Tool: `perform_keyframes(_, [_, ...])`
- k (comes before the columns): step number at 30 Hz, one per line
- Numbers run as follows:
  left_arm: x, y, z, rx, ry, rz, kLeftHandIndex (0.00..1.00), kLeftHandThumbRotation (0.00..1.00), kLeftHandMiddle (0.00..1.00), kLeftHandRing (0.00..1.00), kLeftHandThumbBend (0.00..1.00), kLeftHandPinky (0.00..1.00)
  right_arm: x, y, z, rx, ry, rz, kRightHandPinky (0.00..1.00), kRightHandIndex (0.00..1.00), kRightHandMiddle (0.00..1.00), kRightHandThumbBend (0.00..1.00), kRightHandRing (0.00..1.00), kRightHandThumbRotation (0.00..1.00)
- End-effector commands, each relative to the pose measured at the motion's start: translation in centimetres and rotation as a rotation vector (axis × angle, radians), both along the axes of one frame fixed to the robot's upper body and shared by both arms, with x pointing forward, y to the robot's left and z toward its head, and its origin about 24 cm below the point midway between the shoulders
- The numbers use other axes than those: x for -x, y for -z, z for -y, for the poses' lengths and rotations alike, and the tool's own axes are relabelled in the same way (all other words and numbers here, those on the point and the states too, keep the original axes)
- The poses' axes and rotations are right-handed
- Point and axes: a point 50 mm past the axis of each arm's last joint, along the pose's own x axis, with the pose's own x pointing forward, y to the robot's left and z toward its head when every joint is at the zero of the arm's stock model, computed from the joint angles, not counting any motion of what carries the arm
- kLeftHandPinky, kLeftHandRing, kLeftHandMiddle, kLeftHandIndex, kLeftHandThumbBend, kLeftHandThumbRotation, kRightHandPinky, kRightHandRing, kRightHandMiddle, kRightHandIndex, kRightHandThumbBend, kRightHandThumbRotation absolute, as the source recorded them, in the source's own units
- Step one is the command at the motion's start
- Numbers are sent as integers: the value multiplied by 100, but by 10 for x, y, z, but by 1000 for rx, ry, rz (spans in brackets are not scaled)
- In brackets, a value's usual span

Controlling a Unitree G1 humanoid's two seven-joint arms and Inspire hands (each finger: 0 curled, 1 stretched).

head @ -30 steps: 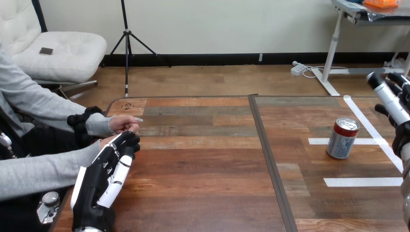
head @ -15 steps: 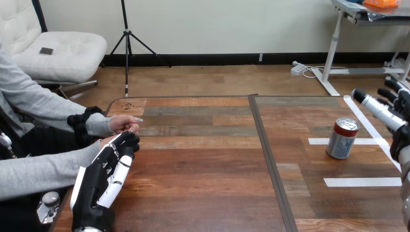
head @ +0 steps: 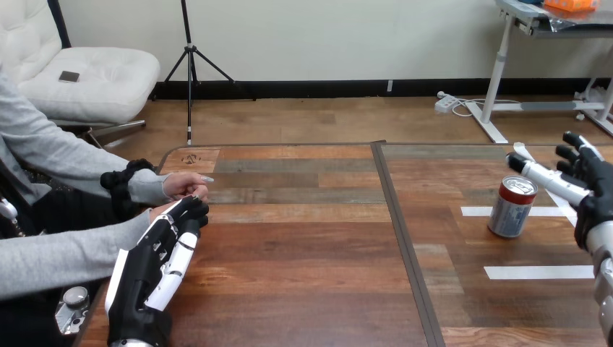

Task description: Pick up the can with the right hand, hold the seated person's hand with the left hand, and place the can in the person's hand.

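1. The pick-up is the step in hand: the red-topped silver drink can (head: 512,207) stands upright on the right half of the wooden table (head: 303,246).
2. The right hand (head: 589,189) hovers just beside the can, fingers straight and spread.
3. The left hand (head: 155,264) lies over the person's lower hand (head: 163,210), fingers nearly straight and close together.
4. Next, the right hand likely needs to wrap round the can's side.

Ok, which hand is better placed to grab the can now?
The right. The right hand is open, fingers straight, just beside the upright can at the right end of the table. The left hand lies at the opposite end by the person's hands, far from the can.
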Motion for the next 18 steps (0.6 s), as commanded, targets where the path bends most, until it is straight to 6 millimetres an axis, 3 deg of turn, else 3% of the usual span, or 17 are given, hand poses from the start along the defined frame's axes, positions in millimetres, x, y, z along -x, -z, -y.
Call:
perform_keyframes(1, [-15, -18, -1, -24, 17, 86, 79, 55, 81, 83, 31, 88, -9, -18, 4, 77, -22, 17, 96, 99, 98, 100, 99, 27])
perform_keyframes(18, [-15, -18, -2, -21, 23, 86, 79, 54, 81, 84, 29, 90, -10, -8, -6, 102, -73, -50, 99, 100, 100, 100, 100, 31])
